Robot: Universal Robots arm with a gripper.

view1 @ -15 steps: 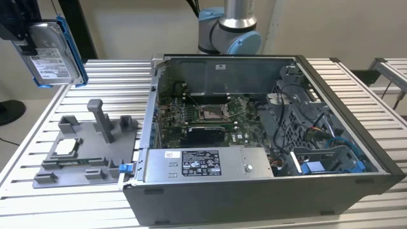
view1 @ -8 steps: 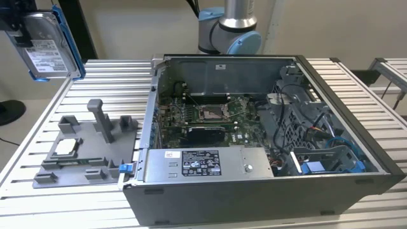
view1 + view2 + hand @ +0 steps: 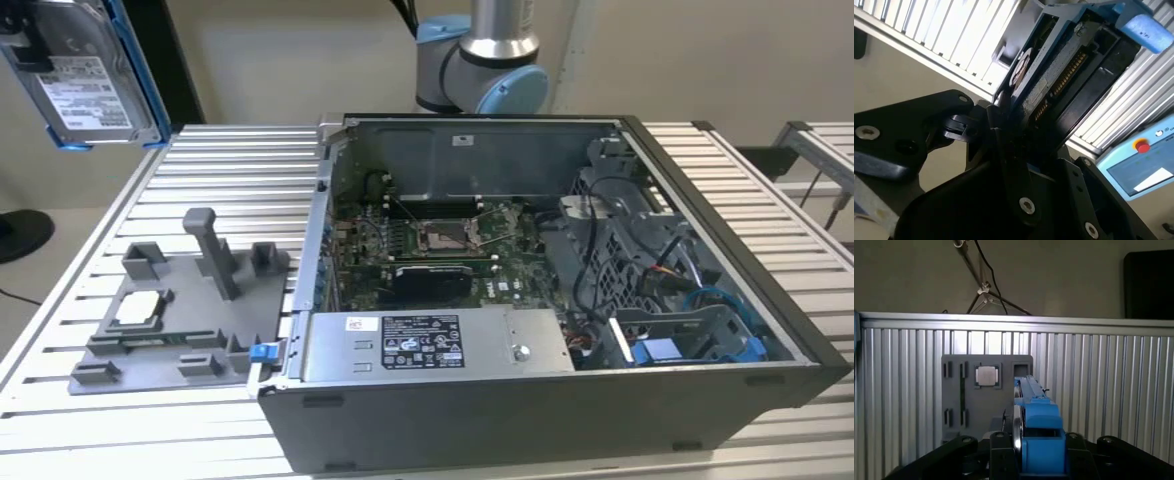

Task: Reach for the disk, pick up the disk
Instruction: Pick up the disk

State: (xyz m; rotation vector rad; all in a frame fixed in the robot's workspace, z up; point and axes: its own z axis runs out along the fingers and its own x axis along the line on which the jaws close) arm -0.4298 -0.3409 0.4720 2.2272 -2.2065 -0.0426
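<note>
The black claw is clamped tight on the flat silver-grey metal disk with blue plastic rails. It holds the disk aloft over the grey plastic fixture tray, whose pocket holds a small square silver chip. Beside that tray, the open grey computer case contains a green motherboard.

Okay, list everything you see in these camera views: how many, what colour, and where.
disk: one, silver-grey with blue rails, up in the air at the exterior view's upper left
computer case: one, dark grey, open, middle of the table
power supply: one, grey with a sticker, inside the case
motherboard: one, dark green, on the case floor
fixture tray: one, grey, on the table at the exterior view's left of the case
chip: one, silver, seated in the tray
slatted table: one, silver, under case and tray
control pendant: one, pale blue with a red button, beside the table
robot arm: one, silver and blue, behind the case
gripper: one, black, shut on the disk
</note>
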